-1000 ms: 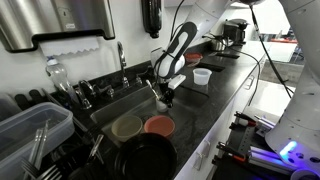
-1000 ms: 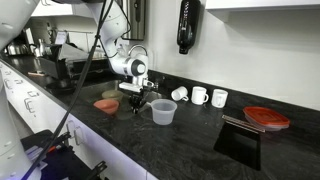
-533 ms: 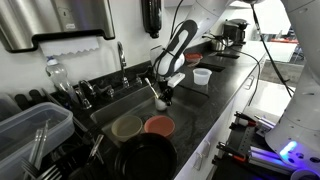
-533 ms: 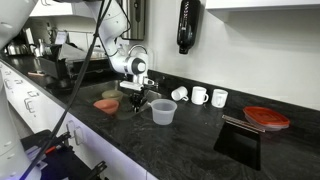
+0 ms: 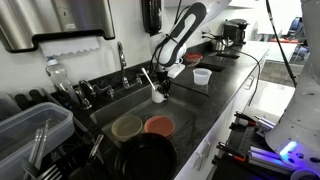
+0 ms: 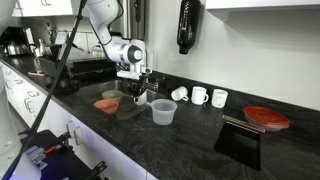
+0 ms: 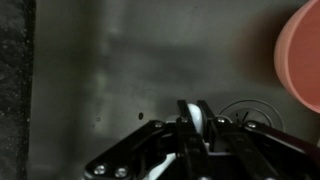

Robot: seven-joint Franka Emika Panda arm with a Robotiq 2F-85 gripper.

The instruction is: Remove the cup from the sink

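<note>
Gripper (image 5: 160, 90) hung centre frame over sink (image 5: 122, 106), jaws narrowed onto handle of small white cup (image 7: 197, 117). Cup held clear of basin floor, not yet over counter (image 5: 215, 98). Judged remaining: carry across, set down, release.
</note>
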